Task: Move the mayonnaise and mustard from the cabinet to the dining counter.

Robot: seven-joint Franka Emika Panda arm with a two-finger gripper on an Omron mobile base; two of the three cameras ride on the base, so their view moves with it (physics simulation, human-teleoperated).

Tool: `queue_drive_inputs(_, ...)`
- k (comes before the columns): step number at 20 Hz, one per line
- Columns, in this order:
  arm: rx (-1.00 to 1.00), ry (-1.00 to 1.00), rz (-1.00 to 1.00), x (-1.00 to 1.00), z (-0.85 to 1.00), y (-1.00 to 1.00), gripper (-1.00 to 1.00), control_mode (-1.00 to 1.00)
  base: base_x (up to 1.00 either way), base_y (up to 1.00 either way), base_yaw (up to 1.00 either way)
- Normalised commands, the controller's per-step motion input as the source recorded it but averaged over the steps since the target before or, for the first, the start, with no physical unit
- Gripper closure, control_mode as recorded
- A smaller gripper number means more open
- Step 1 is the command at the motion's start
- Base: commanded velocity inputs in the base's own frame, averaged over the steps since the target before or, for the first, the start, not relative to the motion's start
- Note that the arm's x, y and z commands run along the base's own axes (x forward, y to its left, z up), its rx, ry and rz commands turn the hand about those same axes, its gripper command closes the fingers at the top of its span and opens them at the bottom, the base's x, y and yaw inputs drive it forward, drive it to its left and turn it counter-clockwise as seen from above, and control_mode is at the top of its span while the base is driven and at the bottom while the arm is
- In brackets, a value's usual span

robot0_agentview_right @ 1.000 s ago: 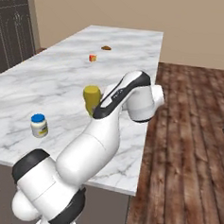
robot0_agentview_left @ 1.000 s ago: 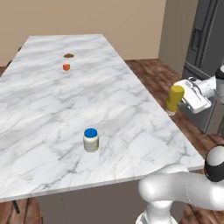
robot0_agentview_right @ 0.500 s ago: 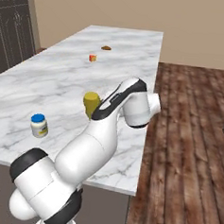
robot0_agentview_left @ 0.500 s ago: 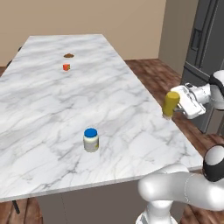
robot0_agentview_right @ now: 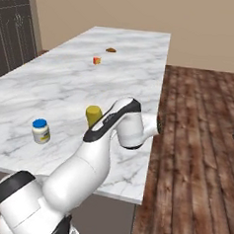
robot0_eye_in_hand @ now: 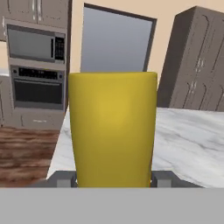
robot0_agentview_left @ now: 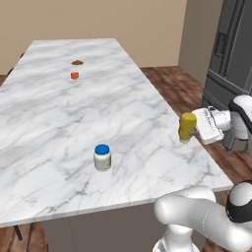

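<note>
We find no legible text, label, brand, number or sign in any view. The mustard (robot0_eye_in_hand: 113, 129) shows a plain yellow surface in the hand view, and the mayonnaise (robot0_agentview_left: 102, 157) on the dining counter (robot0_agentview_left: 59, 113) carries no readable label; any print there is too small for us to tell.

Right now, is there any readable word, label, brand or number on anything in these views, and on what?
None can be read.
The mustard, held in the gripper: plain yellow, no label.
The mayonnaise on the dining counter: pale band around the jar, no legible print.
The oven and microwave in the hand view: dark panels, nothing legible.
</note>
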Motion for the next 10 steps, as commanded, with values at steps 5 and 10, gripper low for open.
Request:
queue_drive_inputs(5,0.0,0.09,-0.08,0.0,-0.49,0.17,1.0,-1.0,0.0,0.0,0.0)
queue_drive_inputs(10,0.0,0.05,0.0,0.1,-0.69,0.1,1.0,-1.0,0.0,0.0,0.0)
